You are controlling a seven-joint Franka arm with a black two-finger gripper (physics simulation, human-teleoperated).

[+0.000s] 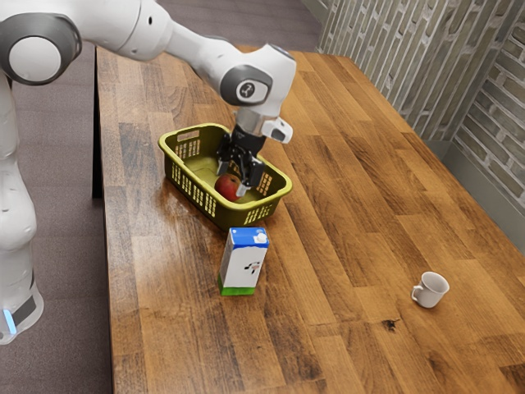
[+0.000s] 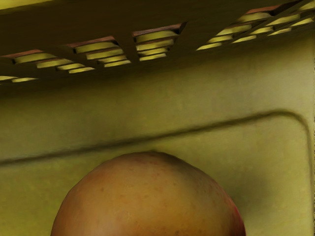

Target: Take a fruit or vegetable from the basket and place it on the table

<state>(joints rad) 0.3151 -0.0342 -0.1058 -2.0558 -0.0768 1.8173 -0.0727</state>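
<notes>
Seeing the apple [image 1: 226, 189] inside the basket [image 1: 194, 185], low down, toward the end nearest the carton [image 1: 244, 263]. Not on the table [image 1: 344, 246]. In the wrist view, reading it as big and rounded, close under the hand: tan-orange on top, turning red along one side.

Have the gripper [image 1: 231, 180] lowered into the basket, right at the apple. Can't tell whether open or closed on it; can't confirm contact either.

Reading the basket as olive-green, upright on the table, with slotted walls and a brighter rim. Can make out a row of wall slots in the wrist view, plus a dark line along the inside, curving round at a corner beyond the apple.

Find the carton upright just beside the basket's end, apart from it. Note blue top, white cap, white body with a small black marking, green bottom band.

Spot the white mug [image 1: 432, 290] upright, well apart from both, toward the exterior view's right; see its handle turned toward that view's left.

Got wood planks in mixed browns for the table, with a dark knot near the mug. Bringing in the white arm [image 1: 201, 51] from the exterior view's upper left, over the table and down to the basket.
</notes>
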